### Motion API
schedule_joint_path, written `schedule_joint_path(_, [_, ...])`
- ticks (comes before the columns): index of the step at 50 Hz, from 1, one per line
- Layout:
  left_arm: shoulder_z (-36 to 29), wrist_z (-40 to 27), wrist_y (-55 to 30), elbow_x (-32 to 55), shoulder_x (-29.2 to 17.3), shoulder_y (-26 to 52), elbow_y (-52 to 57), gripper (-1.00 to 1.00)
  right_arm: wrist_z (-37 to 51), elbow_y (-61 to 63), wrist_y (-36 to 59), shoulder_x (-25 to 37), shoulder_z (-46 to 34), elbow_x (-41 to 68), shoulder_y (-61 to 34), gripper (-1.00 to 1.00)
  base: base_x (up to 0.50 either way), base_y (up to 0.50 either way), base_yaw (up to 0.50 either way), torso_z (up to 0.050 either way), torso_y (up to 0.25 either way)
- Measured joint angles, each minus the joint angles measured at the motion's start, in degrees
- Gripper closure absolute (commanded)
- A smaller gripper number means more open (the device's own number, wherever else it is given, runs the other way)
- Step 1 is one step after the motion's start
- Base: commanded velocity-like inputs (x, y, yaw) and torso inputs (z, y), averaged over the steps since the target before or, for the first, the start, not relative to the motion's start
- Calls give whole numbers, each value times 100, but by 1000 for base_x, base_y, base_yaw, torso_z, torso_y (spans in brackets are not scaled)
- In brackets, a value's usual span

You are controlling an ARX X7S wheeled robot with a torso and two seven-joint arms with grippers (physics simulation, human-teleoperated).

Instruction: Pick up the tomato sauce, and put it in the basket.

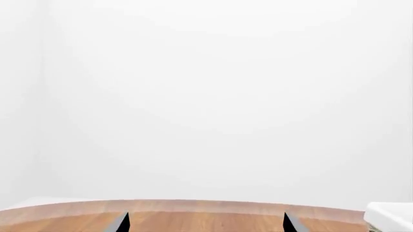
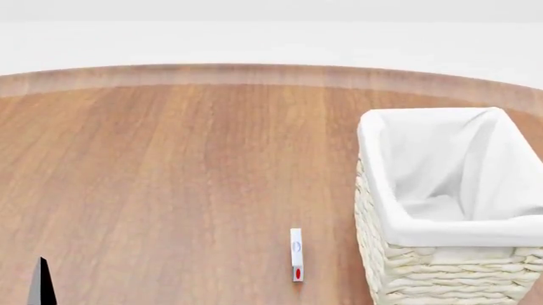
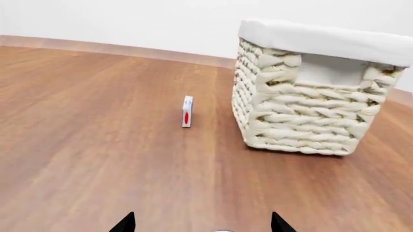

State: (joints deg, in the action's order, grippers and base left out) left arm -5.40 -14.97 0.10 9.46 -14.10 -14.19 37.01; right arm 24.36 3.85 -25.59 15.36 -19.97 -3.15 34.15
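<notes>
The tomato sauce can does not show in any view. The basket (image 2: 441, 274), cream wicker with a white cloth liner, stands at the right of the wooden table; nothing shows inside it. It also shows in the right wrist view (image 3: 297, 121), ahead of my right gripper (image 3: 201, 224), which is open and empty low over the table. A small silvery sliver (image 3: 223, 231) sits at the frame edge between its fingertips; I cannot tell what it is. My left gripper (image 1: 206, 223) is open and empty, facing the white wall over the table's far edge. One of its fingertips (image 2: 41, 283) shows in the head view at lower left.
A thin white box with a red oval mark (image 2: 296, 254) stands on the table just left of the basket, also in the right wrist view (image 3: 186, 111). The wooden table (image 2: 170, 178) ends at a curved far edge before a white wall. A corner of the basket's liner (image 1: 390, 215) shows in the left wrist view.
</notes>
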Motion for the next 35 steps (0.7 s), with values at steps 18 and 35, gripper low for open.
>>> schedule_joint_path(18, [-63,-34,109,1,-30,6,-129,-100,39,-419,-153,7,-90,136,-108,-100,0,0,0,0,0])
schedule_joint_path(35, [-109,-71,195,16,-62,-6,-220,-100,66,-945,-309,3,-141,308,-300,-100,0,0,0,0,0])
